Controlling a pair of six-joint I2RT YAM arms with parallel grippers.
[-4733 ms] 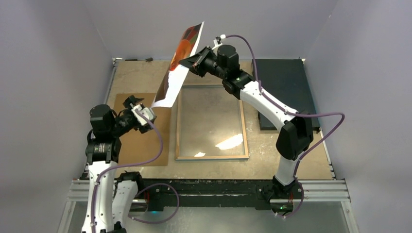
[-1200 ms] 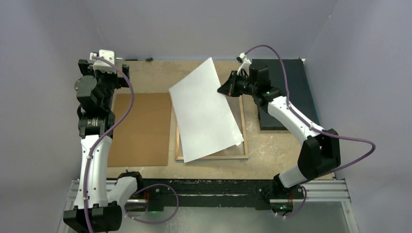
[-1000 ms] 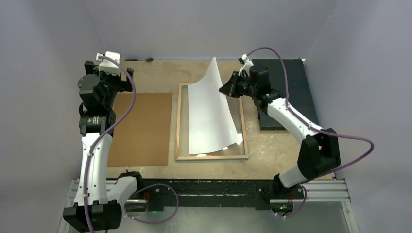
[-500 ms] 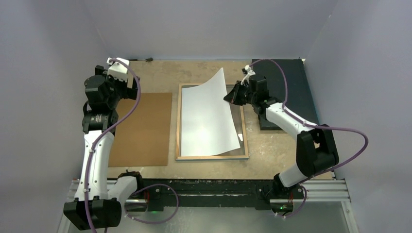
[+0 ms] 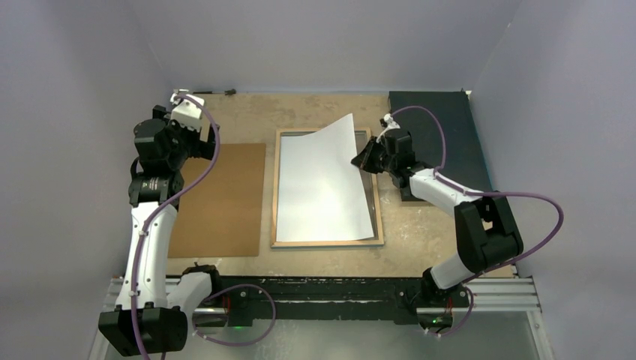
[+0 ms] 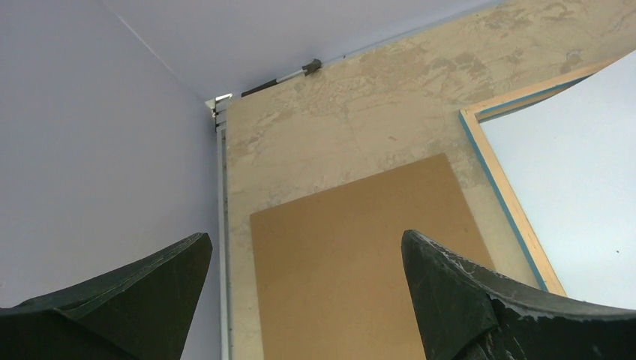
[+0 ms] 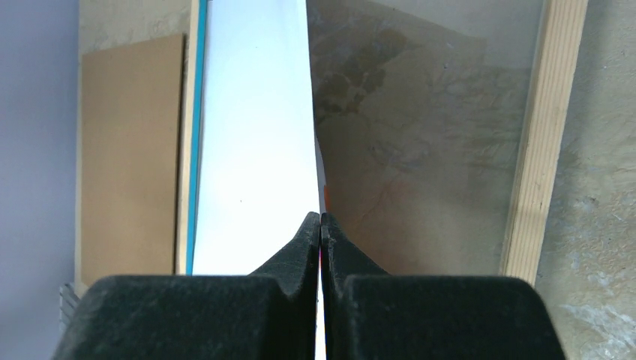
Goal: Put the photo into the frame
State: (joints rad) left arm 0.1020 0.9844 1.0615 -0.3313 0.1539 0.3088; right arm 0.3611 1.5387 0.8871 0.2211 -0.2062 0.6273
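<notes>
The photo (image 5: 324, 184) lies white back up over the frame (image 5: 274, 195), which rests flat at the table's middle. The photo's far right corner still stands lifted above the glass. My right gripper (image 5: 363, 160) is shut on the photo's right edge near that corner. In the right wrist view the paper (image 7: 255, 150) runs edge-on between the shut fingers of the right gripper (image 7: 321, 217), with a thin orange sliver of print beneath and bare glass (image 7: 420, 150) to the right. My left gripper (image 6: 306, 236) hangs open and empty, raised over the far left.
A brown backing board (image 5: 217, 199) lies flat left of the frame, directly under the left gripper. A dark mat (image 5: 439, 127) lies at the back right, beside the right arm. Grey walls close in on three sides; a metal rail (image 5: 322, 292) runs along the near edge.
The right gripper has come down and toward the near side with the photo, which went from curling upright to lying almost flat in the frame. The left arm has shifted slightly left and farther back.
</notes>
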